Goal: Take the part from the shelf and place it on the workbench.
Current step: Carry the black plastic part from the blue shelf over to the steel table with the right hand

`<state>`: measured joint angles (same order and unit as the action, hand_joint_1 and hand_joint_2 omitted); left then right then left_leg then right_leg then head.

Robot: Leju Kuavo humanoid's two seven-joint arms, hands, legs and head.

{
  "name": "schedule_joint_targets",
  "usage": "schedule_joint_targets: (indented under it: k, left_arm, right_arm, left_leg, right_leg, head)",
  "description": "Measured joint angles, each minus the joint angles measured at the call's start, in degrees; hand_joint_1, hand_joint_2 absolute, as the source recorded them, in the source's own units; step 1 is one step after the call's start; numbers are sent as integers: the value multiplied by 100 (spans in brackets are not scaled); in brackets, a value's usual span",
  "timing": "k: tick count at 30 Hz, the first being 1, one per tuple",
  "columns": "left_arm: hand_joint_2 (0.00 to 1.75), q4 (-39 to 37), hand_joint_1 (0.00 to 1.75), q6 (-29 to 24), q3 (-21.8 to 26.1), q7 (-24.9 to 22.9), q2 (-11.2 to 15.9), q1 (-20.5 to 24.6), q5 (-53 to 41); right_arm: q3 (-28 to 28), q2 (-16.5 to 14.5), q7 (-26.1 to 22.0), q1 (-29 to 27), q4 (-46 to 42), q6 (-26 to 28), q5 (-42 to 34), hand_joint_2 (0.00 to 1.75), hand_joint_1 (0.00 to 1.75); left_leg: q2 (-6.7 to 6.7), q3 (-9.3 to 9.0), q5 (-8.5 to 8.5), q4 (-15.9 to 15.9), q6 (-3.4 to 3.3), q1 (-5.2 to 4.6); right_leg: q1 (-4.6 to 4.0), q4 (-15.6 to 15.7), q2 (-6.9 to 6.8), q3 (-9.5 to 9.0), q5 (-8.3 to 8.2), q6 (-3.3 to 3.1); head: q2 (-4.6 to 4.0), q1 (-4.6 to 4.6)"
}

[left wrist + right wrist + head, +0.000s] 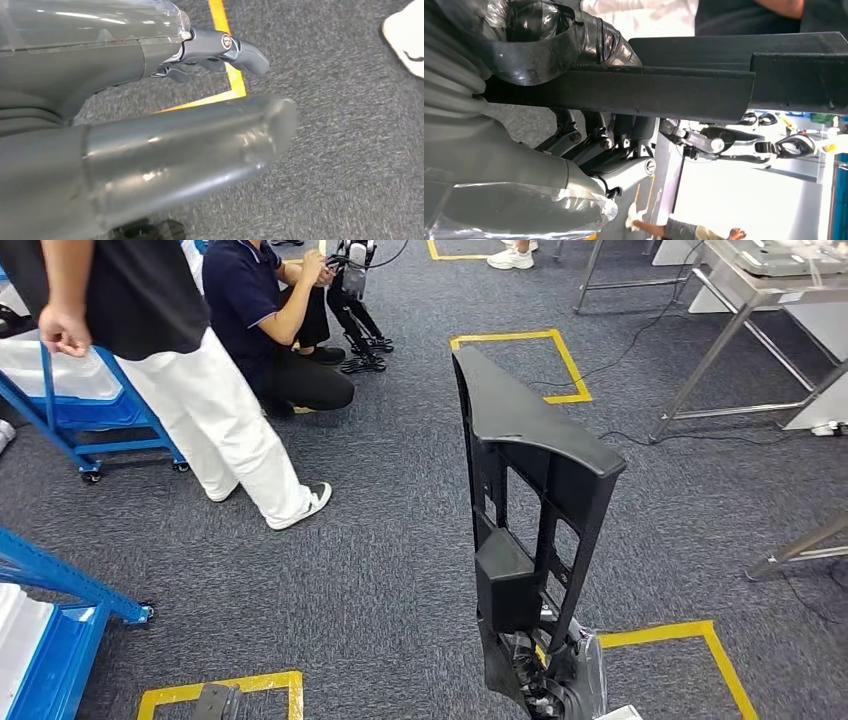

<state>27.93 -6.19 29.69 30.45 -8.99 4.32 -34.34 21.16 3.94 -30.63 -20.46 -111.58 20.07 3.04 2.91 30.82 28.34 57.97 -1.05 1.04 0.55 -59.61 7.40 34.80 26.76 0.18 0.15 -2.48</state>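
Observation:
The part (530, 490) is a long black plastic panel with a flat top and open ribs. It stands upright over the grey carpet in the middle right of the head view. My right hand (548, 685) grips its lower end. In the right wrist view the dark fingers (569, 37) wrap over the edge of the part (684, 90). My left hand (216, 702) hangs low at the bottom left. In the left wrist view the left hand (150, 125) holds nothing, with the thumb and fingers (240, 50) stretched out over the carpet.
A person in white trousers (215, 420) stands at left and another person (270, 330) crouches behind. Blue shelf carts (75, 410) (50, 640) stand on the left. A metal-legged workbench (760, 290) is at the back right, with cables and yellow tape squares (560, 365) on the floor.

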Motion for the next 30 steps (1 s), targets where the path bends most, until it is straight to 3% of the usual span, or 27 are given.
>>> schedule_joint_targets:
  k: [1,3,5,6,7,8,10,12,14,16,17,19,20,21,22,23,24,26,28,29,30]
  left_arm:
    - [0,0,0,-3,-4,-5,-2,5,0]
    - [0,-1,0,-15,-5,-13,2,-6,4]
    - [0,-3,0,-30,-2,-13,8,-29,21]
    - [0,-5,0,-36,-2,-11,9,-37,33]
    - [0,-7,0,-41,-3,-8,9,-39,46]
    - [0,-8,0,-44,-6,-7,7,-39,56]
    - [0,-7,0,-50,-13,-4,4,-39,70]
    - [0,-7,0,-55,-17,-4,4,-36,74]
    - [0,-4,0,-58,-31,-5,0,-28,76]
    - [0,2,0,-60,-50,-8,-3,-22,89]
    - [0,4,0,-60,-56,-10,-3,-30,104]
    - [0,4,0,-60,-57,-4,1,-81,145]
    - [0,4,0,-59,-57,3,3,-119,165]
    - [0,4,0,-59,-56,18,10,-153,180]
    - [0,4,0,-59,-54,34,20,-179,193]
    - [0,4,0,-58,-52,51,30,-194,199]
    - [0,4,0,-55,-48,65,43,-203,202]
    - [0,5,0,-36,-29,78,69,-217,202]
    - [0,6,0,-10,-7,87,86,-235,197]
    - [0,9,0,0,1,91,85,-238,193]
    - [0,12,0,8,5,94,85,-233,191]
  right_arm:
    - [1,11,1,-4,-11,12,1,175,175]
    - [4,34,5,-3,-33,43,1,175,175]
    - [7,52,15,-12,-39,72,-25,175,175]
    - [7,60,20,-27,-39,80,-52,175,175]
    - [7,68,17,-44,-40,84,-90,175,175]
    - [7,75,8,-58,-46,85,-130,175,175]
    - [7,85,-20,-74,-73,85,-184,175,175]
    - [7,89,-50,-84,-109,85,-200,175,175]
    - [-1,90,-82,-110,-142,115,-208,175,175]
    - [-36,87,-133,-178,-212,212,-209,175,175]
    - [-68,79,-161,-215,-262,271,-209,175,175]
    - [-185,33,-209,-294,-368,355,-208,175,175]
    - [-264,-2,-223,-345,-420,371,-208,175,175]
    - [-360,-46,-236,-410,-478,364,-204,175,175]
    - [-460,-96,-245,-482,-538,330,-194,175,175]
    - [-555,-148,-250,-552,-594,277,-178,175,175]
    - [-652,-208,-252,-615,-650,202,-152,175,175]
    - [-829,-333,-251,-700,-733,15,-71,175,175]
    - [-990,-458,-240,-759,-779,-164,21,175,175]
    - [-1057,-513,-230,-790,-793,-220,59,175,175]
    - [-1110,-555,-218,-821,-807,-248,93,175,175]
  left_leg:
    - [-79,-13,-26,-39,-44,8]
    - [-244,-26,-48,-83,-103,0]
    - [-413,-24,-38,-85,-120,-18]
    - [-493,-28,-29,-84,-117,-23]
    - [-568,-37,-17,-84,-107,-24]
    - [-637,-55,-1,-84,-92,-24]
    - [-759,-107,46,-78,-39,-40]
    - [-859,-152,89,-74,27,-63]
    - [-960,-190,117,-82,92,-63]
    - [-826,-178,241,39,154,-40]
    - [-678,-98,382,246,174,-27]
    - [-400,248,763,997,186,-14]
    - [-350,439,895,1372,187,-12]
    - [-329,568,920,1595,184,-12]
    - [-317,595,819,1586,173,-12]
    - [-291,520,621,1359,156,-12]
    - [-200,365,375,965,132,-12]
    - [106,91,91,281,92,-7]
    - [245,-1,71,49,68,-23]
    - [178,-18,56,17,49,-27]
    - [103,-37,33,-19,18,-20]
  right_leg:
    - [-11,-118,-142,62,83,24]
    - [-19,-688,-522,341,413,62]
    - [10,-1391,-674,692,704,105]
    - [28,-1544,-696,769,714,123]
    - [45,-1467,-719,726,613,135]
    - [58,-1164,-769,562,431,141]
    - [45,-348,-997,116,106,118]
    - [-3,43,-1113,-88,21,58]
    - [-30,63,-996,-80,29,-11]
    - [-9,106,-880,-105,13,-89]
    - [8,128,-826,-122,4,-129]
    - [4,129,-706,-131,6,-178]
    - [-6,119,-629,-130,11,-190]
    - [-18,107,-545,-132,18,-198]
    - [-28,94,-460,-136,24,-201]
    - [-34,81,-378,-143,32,-201]
    - [-34,68,-296,-149,41,-194]
    - [-31,37,-144,-132,50,-155]
    - [-3,28,5,-86,33,-82]
    - [8,42,84,-66,12,-38]
    - [13,38,65,-55,10,-6]
  head:
    - [0,0]
    - [0,0]
    - [0,-1]
    - [0,-1]
    - [0,-1]
    - [0,-1]
    - [0,-1]
    - [0,1]
    - [0,1]
    - [0,1]
    - [0,2]
    - [0,2]
    - [0,2]
    - [0,1]
    - [0,1]
    - [0,2]
    - [0,2]
    - [0,2]
    - [0,2]
    - [0,2]
    - [0,2]
